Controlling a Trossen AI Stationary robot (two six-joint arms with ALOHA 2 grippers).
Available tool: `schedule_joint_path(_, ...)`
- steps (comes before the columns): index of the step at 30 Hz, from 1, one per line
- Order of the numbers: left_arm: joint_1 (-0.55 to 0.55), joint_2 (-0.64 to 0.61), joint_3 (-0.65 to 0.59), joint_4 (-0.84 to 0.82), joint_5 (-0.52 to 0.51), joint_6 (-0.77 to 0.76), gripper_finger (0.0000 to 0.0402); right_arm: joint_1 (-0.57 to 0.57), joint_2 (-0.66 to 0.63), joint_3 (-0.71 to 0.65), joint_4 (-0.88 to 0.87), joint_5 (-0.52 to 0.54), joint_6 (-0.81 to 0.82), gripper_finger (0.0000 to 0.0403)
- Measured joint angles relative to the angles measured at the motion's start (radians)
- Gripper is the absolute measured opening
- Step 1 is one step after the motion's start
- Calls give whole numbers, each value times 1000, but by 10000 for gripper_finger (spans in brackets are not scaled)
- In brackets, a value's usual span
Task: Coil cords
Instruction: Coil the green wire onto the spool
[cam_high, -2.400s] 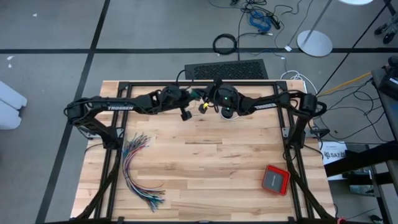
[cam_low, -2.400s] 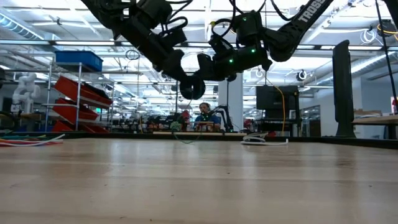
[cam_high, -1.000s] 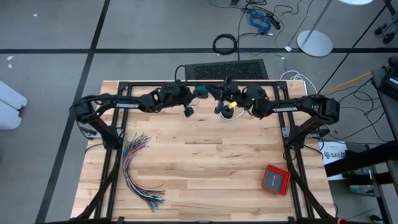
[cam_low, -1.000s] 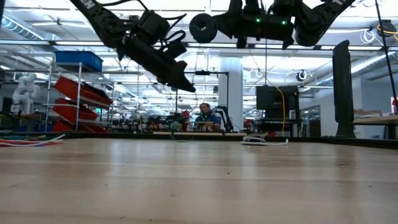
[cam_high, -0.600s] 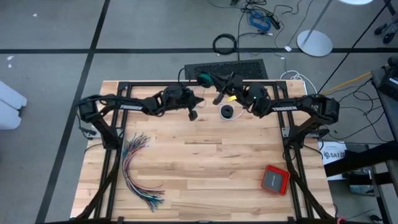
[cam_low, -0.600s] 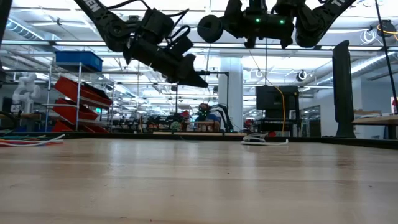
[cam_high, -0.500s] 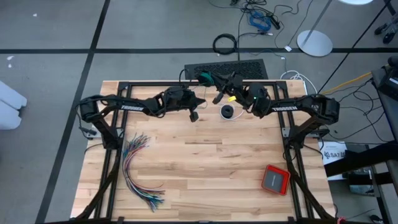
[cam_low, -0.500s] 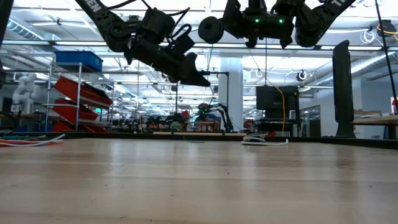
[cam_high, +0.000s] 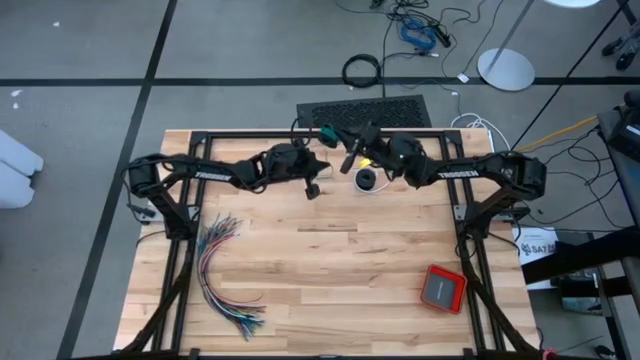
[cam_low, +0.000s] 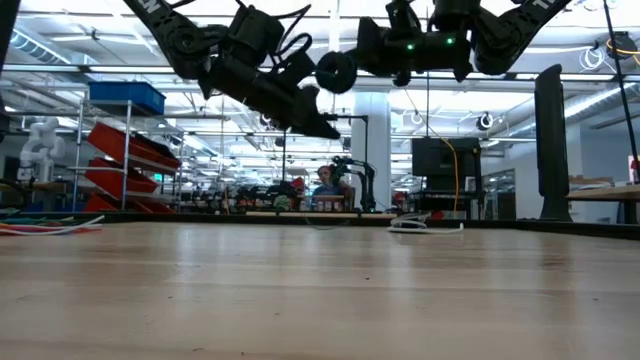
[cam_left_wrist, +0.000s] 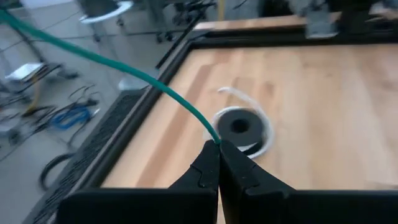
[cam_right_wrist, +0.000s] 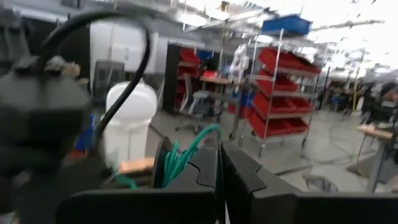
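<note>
On the left of the table (cam_high: 330, 255), the fan of coloured wires (cam_high: 222, 272) is lying flat, well apart from both arms. The left gripper (cam_left_wrist: 218, 147) is hanging above the far middle of the table, its fingers clenched on the teal cord (cam_left_wrist: 124, 70). In the left wrist view that cord is running slack in a curve from the fingertips, its long axis slanting away toward the table's far edge and the floor beyond it. In the high view the teal cord is showing as a small bunch at the far rim, between the two grippers. Just beside the left gripper, flat on the wood, the black cord (cam_high: 367, 180) is sitting wound in a tight round coil, with its white tail curling around the coil's rim and touching the table. The right gripper (cam_right_wrist: 218, 163) is hovering over the far edge near that coil, fingers pressed together, with loops of the teal cord gathered against its left finger and hanging in a bundle; whether the fingers are pinching a strand cannot be told. A red box (cam_high: 442, 288) is resting near the right front corner.
</note>
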Motion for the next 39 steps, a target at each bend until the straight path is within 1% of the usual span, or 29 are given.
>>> schedule_joint_path(5, 43, -6, 0, -22, -18, 2, 0, 5, 0, 0, -80, -20, 19, 0)
schedule_joint_path(11, 95, -38, 0, -47, -39, 3, 0, 8, 0, 0, -128, -33, 29, 0)
schedule_joint_path(17, 132, -42, -25, -77, -39, 0, 0, 8, 0, 0, -79, -35, 30, 0)
schedule_joint_path(21, 160, -42, -43, -86, -39, -8, 0, 8, 0, 0, -63, -57, 44, 0)
schedule_joint_path(28, 170, -42, -43, -95, -37, -8, 0, 9, 0, 0, 4, -55, 45, 0)
schedule_joint_path(34, 170, -42, -43, -113, -37, -8, 0, 9, -33, -1, 16, -1, 37, 0)
schedule_joint_path(39, 170, -42, -42, -109, -30, -26, 0, 8, -77, -2, 14, 1, 25, 0)
